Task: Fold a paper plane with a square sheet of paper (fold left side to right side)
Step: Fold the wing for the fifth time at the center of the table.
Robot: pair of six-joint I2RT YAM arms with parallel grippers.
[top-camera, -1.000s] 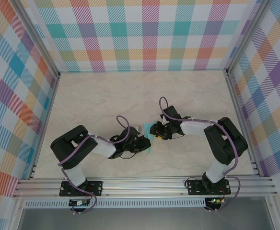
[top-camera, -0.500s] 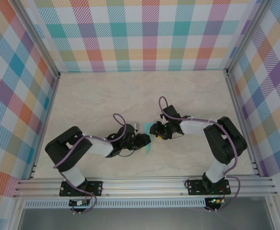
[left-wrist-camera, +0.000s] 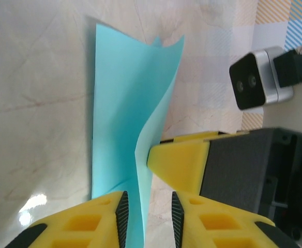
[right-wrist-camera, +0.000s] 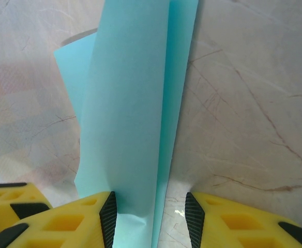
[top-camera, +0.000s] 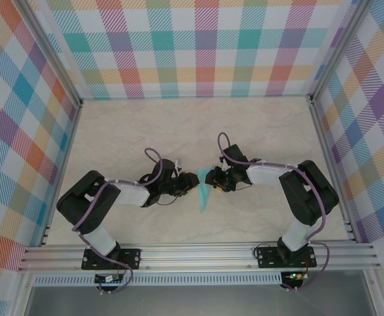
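One folded paper sheet [top-camera: 204, 191]; left gripper [left-wrist-camera: 147, 202], right gripper [right-wrist-camera: 149, 202]: both parted astride it, seemingly unclamped.

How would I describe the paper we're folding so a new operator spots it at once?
On the pale marbled table, look where the left gripper and right gripper meet near the middle. The sheet of paper sits between them, partly folded and narrowing toward the arms' bases. It is the only plain light-turquoise thing there.
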